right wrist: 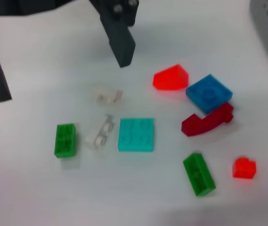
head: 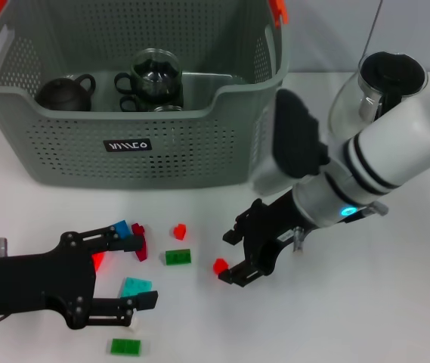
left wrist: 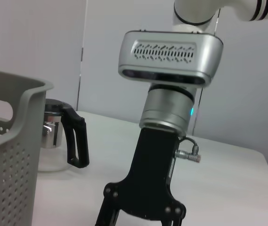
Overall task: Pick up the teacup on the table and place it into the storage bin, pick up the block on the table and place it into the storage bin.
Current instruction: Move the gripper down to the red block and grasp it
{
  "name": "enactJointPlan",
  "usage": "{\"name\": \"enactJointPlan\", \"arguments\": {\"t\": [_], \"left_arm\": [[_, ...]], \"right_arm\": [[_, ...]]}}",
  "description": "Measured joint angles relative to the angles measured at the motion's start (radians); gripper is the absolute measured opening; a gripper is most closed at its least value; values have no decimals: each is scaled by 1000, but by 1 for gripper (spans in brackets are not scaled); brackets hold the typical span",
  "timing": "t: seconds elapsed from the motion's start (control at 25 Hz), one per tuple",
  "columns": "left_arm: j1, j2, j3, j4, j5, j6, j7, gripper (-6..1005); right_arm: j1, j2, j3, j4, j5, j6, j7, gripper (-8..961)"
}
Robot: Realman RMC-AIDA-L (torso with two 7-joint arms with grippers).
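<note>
Right hand [head: 239,255] open wide, low over table [head: 396,302], small red block [head: 220,265] just beside lower finger, in front of storage bin [head: 131,144]. Teacup [head: 65,92] apparently already inside bin. Centre fingers astride block before closing. Left hand [head: 128,272] open over scattered blocks.

The table [head: 396,318] is viewed from above by the head camera, storage bin [head: 124,144] far. From low on the left, the right gripper [left wrist: 141,214] is faced closely. Scattered blocks [right wrist: 136,134] are overlooked closely from the right wrist, shared with the head view.
</note>
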Motion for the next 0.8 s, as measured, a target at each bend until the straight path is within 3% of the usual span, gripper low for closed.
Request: {"name": "enactJointPlan", "arguments": {"t": [0.12, 0.4, 0.8], "left_arm": [[1, 0, 0, -3, 1, 0, 2, 847], [-5, 2, -2, -14, 15, -12, -3, 847], [-4, 0, -11, -14, 17, -7, -3, 848]], "right_arm": [[9, 2, -92, -12, 1, 43, 58, 687], [16, 6, -191, -15, 30, 103, 108, 673], [17, 6, -232, -11, 39, 142, 158, 607]]}}
